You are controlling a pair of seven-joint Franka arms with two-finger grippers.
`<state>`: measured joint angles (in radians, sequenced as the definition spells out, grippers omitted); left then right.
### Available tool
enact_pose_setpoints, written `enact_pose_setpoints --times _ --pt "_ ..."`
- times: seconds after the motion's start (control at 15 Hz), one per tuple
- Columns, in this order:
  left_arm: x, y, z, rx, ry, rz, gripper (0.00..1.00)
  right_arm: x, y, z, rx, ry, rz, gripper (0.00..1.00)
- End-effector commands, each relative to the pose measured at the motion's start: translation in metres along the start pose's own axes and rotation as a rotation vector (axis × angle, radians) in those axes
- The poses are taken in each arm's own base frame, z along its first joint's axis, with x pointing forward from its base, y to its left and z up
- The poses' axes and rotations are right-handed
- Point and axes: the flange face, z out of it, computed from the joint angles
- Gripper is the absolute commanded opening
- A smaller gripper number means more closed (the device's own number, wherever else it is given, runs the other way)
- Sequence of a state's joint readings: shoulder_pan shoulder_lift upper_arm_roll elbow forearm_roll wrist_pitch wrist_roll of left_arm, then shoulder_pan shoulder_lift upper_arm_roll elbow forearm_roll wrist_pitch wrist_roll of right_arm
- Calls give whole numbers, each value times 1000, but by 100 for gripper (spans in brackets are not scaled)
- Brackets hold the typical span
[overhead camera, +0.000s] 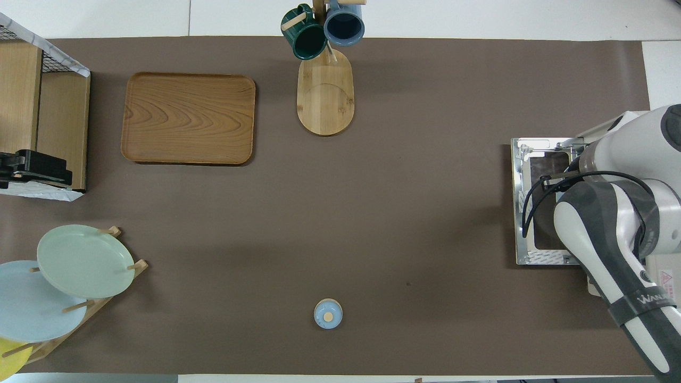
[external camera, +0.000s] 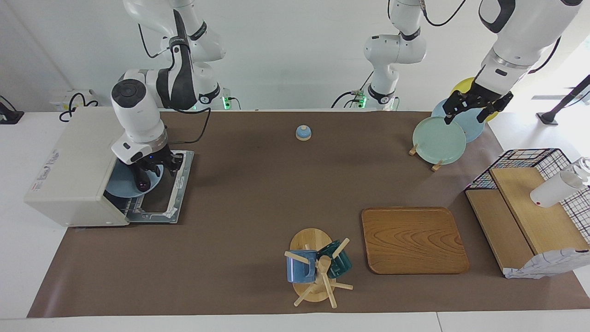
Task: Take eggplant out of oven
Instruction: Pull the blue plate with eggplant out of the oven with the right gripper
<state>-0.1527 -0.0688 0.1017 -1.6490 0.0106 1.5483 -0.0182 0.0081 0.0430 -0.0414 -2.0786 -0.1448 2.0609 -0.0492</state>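
Gleaming dark eggplant (external camera: 139,177) (slim), boxy oven (external camera: 69,170)

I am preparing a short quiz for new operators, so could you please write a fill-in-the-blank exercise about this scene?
1. The oven door lies folded down and ____.
2. The eggplant lies on a ____ plate at the oven's mouth.
3. The right gripper is over the ____.
4. The left gripper waits near the rack of ____.

Missing words: open; blue; eggplant; plates
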Motion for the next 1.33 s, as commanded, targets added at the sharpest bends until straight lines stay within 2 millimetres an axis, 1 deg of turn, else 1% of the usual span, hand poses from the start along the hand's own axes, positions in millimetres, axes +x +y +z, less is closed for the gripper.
enact_pose_setpoints --times 0.0,0.13,0.2,0.27,0.4,0.6,0.73,0.86,0.93,1.0,1.13,1.26 --pt "-7 0 -2 9 -8 10 100 -12 -1 7 -8 22 -15 37" --pt "-8 0 -3 9 -7 10 100 -13 -1 11 -7 46 -22 35" --pt "-7 0 -2 9 -6 11 100 -16 8 14 -6 43 -10 35" --pt "-7 0 -2 9 -5 10 100 -17 10 15 -6 44 -8 34" --pt "-7 0 -2 9 -6 8 100 -19 10 21 -5 61 -8 34" --pt "-8 -1 -7 8 12 7 100 -23 9 31 -2 62 -7 34" --pt "-11 2 -7 8 1 13 100 -22 8 31 -2 64 -8 34" --pt "-13 5 -10 8 6 17 100 -23 9 31 -2 62 -8 32" --pt "-15 7 -13 8 10 22 100 -24 9 31 -2 61 -8 27" --pt "-17 7 -16 7 16 24 100 -24 10 32 -1 57 -4 24" --pt "-23 8 -22 6 23 25 100 -28 18 35 0 51 12 23" --pt "-25 8 -25 5 30 27 100 -31 19 39 2 43 13 23"
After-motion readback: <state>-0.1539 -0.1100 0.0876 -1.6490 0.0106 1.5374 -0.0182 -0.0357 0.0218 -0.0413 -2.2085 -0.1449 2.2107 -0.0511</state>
